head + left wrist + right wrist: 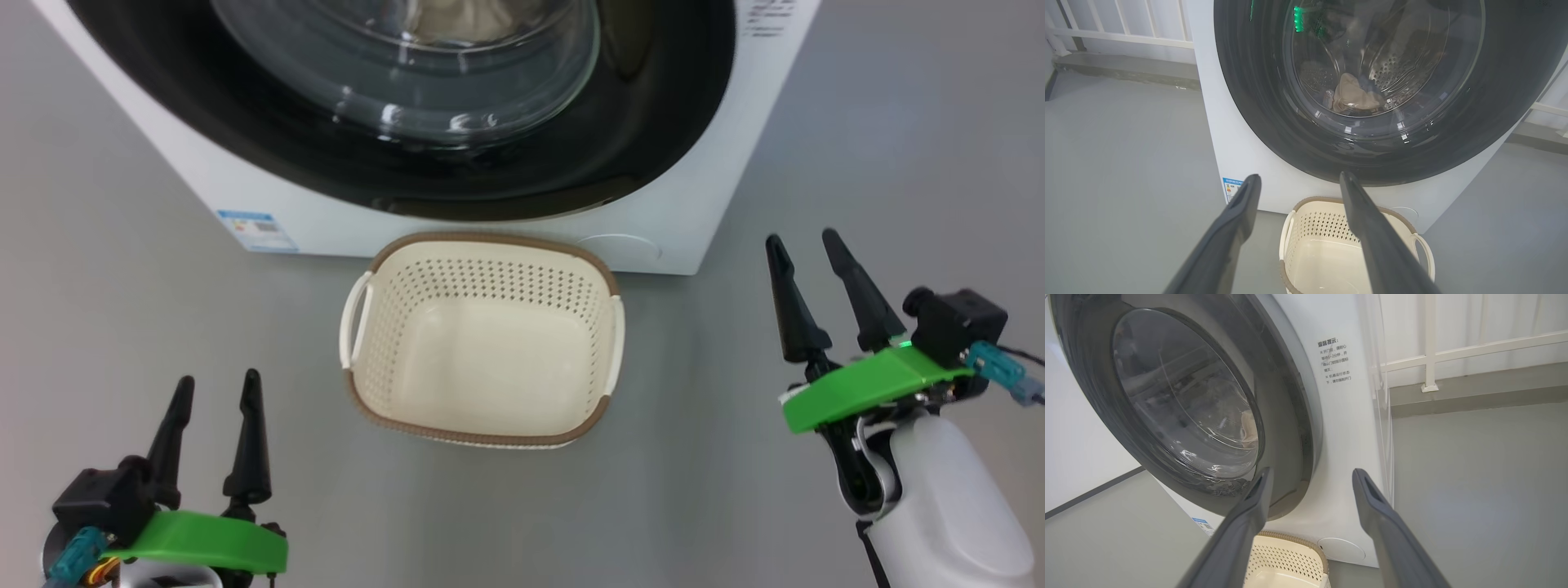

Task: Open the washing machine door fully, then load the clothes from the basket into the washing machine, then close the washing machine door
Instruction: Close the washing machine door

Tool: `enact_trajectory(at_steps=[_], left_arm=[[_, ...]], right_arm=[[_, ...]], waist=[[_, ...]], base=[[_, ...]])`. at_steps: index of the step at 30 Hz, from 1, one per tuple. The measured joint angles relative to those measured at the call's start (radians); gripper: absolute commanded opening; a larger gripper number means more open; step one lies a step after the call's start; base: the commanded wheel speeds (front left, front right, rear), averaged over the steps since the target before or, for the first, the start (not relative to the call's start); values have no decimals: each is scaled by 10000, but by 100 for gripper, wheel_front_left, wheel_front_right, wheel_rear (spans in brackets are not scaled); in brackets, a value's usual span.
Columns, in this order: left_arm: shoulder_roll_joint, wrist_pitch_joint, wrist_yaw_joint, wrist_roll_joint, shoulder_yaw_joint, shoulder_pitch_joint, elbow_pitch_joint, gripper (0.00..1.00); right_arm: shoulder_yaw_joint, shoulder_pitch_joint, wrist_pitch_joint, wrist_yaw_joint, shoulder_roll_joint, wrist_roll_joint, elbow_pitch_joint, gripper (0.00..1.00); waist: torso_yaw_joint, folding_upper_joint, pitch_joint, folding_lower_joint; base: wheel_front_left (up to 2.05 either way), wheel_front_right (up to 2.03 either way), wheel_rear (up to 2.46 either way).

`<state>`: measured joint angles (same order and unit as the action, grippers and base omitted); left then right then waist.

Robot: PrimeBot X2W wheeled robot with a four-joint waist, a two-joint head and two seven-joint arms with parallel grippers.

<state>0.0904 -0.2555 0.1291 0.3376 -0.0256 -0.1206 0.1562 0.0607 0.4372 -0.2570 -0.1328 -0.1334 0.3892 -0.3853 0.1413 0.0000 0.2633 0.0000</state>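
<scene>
Door looks shut on washer, clothes inside behind glass. Basket empty, at door's 6 o'clock. Left tool at 7, right tool at 3, both released, nothing held. If latch unsure: light push at door's 3 o'clock edge, avoid glass.

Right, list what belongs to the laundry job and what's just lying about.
Job: washing machine; washing machine door, shut; clothes inside the drum; empty cream basket.

Lying about: white railing; grey ledge below it; grey floor.
</scene>
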Motion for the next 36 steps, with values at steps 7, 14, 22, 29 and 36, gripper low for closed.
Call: enact_trajectory(at_steps=[7,14,22,29,36], left_arm=[[242,0,0,0,174,232,163,100],[387,0,0,-84,362,571,332,100],[454,0,0,-82,577,862,389,100],[535,0,0,-82,658,1055,389,100],[560,0,0,-82,702,1148,349,100]], right_arm=[[-144,-733,2,0,8,0,12,100],[-278,-1327,2,0,-23,2,54,100],[-395,-1916,2,0,-86,2,132,100],[-466,-2336,2,0,-121,2,132,100],[-545,-2532,2,0,-117,0,136,100]], waist=[[-632,0,-467,0],[-1219,0,-896,0],[-1726,0,-1342,0],[-2009,0,-1658,-1],[-2160,0,-1803,0]], base=[[0,0,0],[0,0,0],[0,0,0],[0,0,0],[0,0,0]])
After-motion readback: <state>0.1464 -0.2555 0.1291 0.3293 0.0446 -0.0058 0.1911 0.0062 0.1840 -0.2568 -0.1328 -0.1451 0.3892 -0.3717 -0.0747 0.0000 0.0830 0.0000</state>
